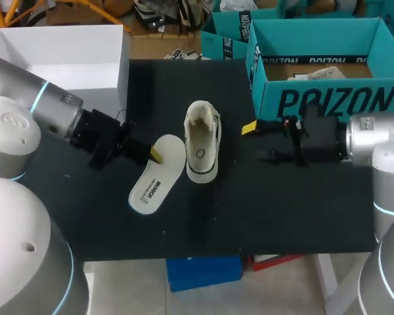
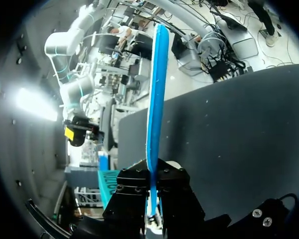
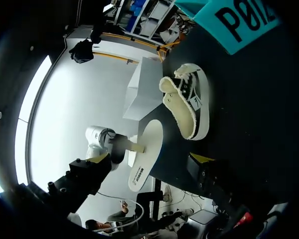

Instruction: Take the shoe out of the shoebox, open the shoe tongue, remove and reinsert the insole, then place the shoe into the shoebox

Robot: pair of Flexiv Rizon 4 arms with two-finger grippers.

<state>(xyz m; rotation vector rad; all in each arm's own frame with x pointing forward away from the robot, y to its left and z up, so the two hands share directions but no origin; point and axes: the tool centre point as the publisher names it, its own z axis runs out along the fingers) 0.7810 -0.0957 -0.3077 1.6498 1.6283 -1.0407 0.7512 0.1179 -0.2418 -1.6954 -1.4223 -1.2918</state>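
I see the insole [image 1: 156,177] just left of the shoe [image 1: 202,141] on the table [image 1: 282,210], the shoebox [image 1: 318,72] behind at right.

A table [image 1: 269,216] with a flat, matte black top fills most of the head view, its near edge running straight across the lower part. Soft, even light falls on the top, and shadows on it are faint. In the wrist views the same top reads as a dark grey plane. At its far left corner stands a white box [image 1: 59,56], open upward, its plain walls brightly lit
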